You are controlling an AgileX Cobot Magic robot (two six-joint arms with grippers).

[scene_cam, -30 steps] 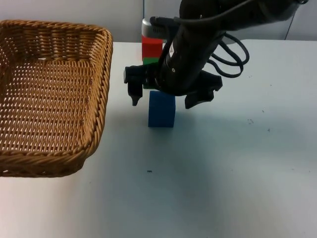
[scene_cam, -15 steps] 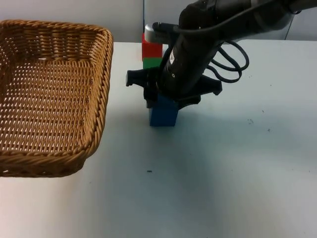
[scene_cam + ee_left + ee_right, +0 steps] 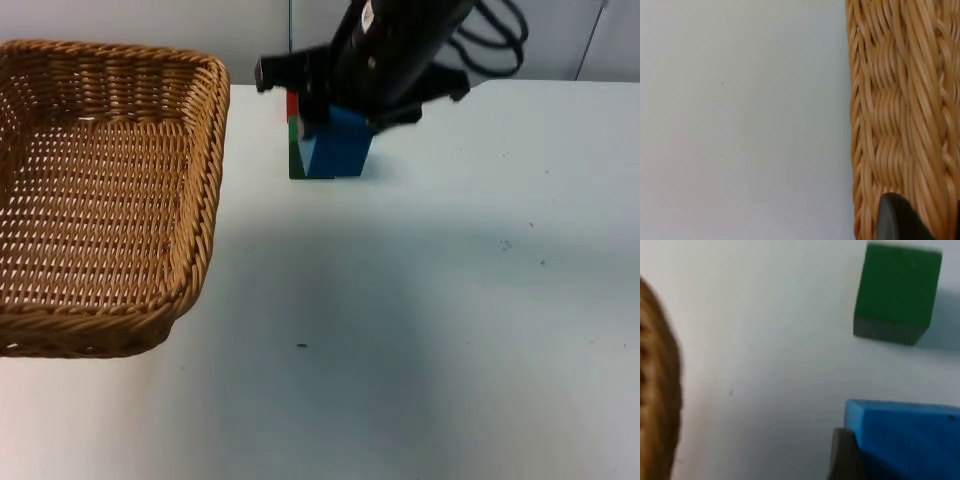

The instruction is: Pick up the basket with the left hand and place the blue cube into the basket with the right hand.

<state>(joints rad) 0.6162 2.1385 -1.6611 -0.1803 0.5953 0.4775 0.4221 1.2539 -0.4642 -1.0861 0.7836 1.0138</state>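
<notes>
Top view: wicker basket (image 3: 100, 190) sits at the table's (image 3: 450, 330) left side, while the right gripper (image 3: 345, 115), near the far edge, is clamped on the blue cube (image 3: 338, 147) and holds it up in front of a green block (image 3: 296, 150) and a red block (image 3: 292, 105), well apart from the basket. Left wrist view: the basket's woven rim (image 3: 900, 115) lies against one black fingertip (image 3: 900, 220) of the left gripper; cannot tell whether those fingers are wide or closed. Right wrist view: blue cube (image 3: 905, 435) pressed against a dark finger (image 3: 842, 455), green block (image 3: 897, 290) on the white table below, basket edge (image 3: 657, 390) off to one side.
</notes>
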